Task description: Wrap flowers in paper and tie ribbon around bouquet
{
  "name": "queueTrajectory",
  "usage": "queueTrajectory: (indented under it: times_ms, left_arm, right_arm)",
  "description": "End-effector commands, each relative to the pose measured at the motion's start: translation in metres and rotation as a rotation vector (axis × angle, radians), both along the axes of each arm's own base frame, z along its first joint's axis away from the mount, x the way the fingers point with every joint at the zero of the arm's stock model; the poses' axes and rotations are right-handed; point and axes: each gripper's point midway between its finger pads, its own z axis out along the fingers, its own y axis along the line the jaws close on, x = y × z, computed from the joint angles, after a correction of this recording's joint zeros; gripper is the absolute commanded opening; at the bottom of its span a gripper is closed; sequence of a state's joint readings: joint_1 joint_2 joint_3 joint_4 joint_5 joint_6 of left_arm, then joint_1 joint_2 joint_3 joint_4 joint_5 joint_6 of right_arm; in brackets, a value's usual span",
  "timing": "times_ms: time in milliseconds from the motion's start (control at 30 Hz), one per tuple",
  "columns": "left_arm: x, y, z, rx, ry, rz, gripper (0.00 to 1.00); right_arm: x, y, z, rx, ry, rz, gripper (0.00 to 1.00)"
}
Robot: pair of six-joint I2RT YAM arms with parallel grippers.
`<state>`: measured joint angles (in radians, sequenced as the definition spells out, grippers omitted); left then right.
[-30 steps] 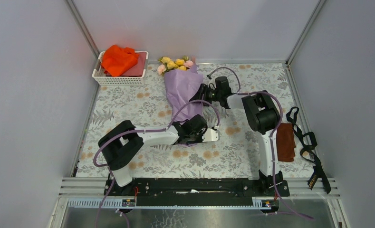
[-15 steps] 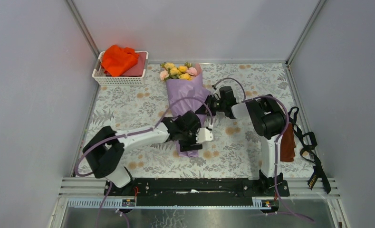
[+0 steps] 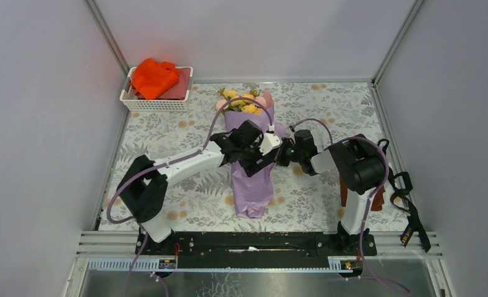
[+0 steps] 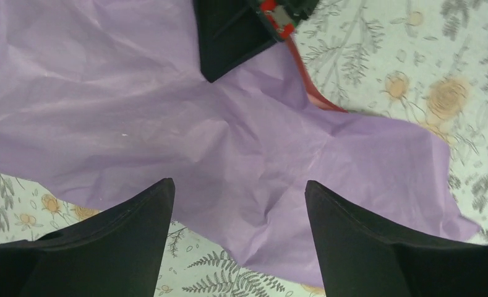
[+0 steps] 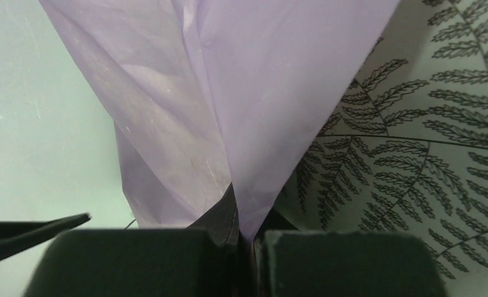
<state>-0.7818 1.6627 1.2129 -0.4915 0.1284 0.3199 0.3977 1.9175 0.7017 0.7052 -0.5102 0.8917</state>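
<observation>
— Where is the bouquet (image 3: 252, 185)?
— In the middle of the table (image 3: 167, 133), lying lengthwise. The flowers (image 3: 244, 102) point to the far wall and the narrow end points to the arm bases.
— And the paper (image 3: 253, 195)?
— Lavender and creased, wrapped round the stems in a long cone. Only the yellow and pink heads show at the top.
— What about the right claw (image 5: 247, 238)?
— Its jaws are together, pinching a fold of the paper. In its own camera the sheet rises straight out of the seam between the pads. From above, it reaches the cone from the right, about halfway along.
— The left claw (image 4: 238, 189)?
— Spread wide above the paper. In its wrist view the two black fingers (image 4: 136, 235) stand apart with the sheet lying beyond them. I can't tell whether the tips touch it.
— Are the two claws close?
— Yes. From above they sit just beside each other over the cone's middle. The right claw's tip shows at the top of the left wrist view, on the paper.
— The ribbon (image 3: 408, 210)?
— Black, at the table's right edge, draped over the rail and well apart from the bouquet.
— Anything else?
— A white basket (image 3: 158, 104) in the far left corner, with an orange cloth (image 3: 153, 77) in it.
</observation>
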Motion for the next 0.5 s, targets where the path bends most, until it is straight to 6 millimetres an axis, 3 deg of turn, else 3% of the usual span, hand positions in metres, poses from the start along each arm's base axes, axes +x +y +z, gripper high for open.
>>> queueTrajectory:
  times_ms: [0,67,167,267,367,467]
  left_arm:
    - [0.054,0.016,0.012,-0.028,-0.086,0.264,0.86]
    - [0.07,0.034,0.012,-0.082,-0.029,0.359,0.87]
    - [0.071,0.043,0.009,-0.086,-0.05,0.354,0.93]
    - [0.051,0.025,0.002,-0.1,-0.074,0.247,0.89]
    - [0.028,0.001,-0.007,-0.007,-0.213,0.095,0.86]
    - [0.013,-0.007,-0.035,0.118,-0.358,-0.055,0.86]
  right_arm:
    - [0.02,0.005,0.037,0.043,-0.122,-0.064,0.0]
    - [0.019,0.003,0.035,0.008,-0.126,-0.049,0.0]
    - [0.014,0.003,0.026,-0.014,-0.107,-0.025,0.0]
    - [0.012,0.005,0.021,-0.01,-0.093,-0.008,0.0]
    - [0.012,0.003,0.019,-0.038,-0.089,0.007,0.04]
    - [0.013,0.003,0.023,-0.075,-0.1,0.038,0.11]
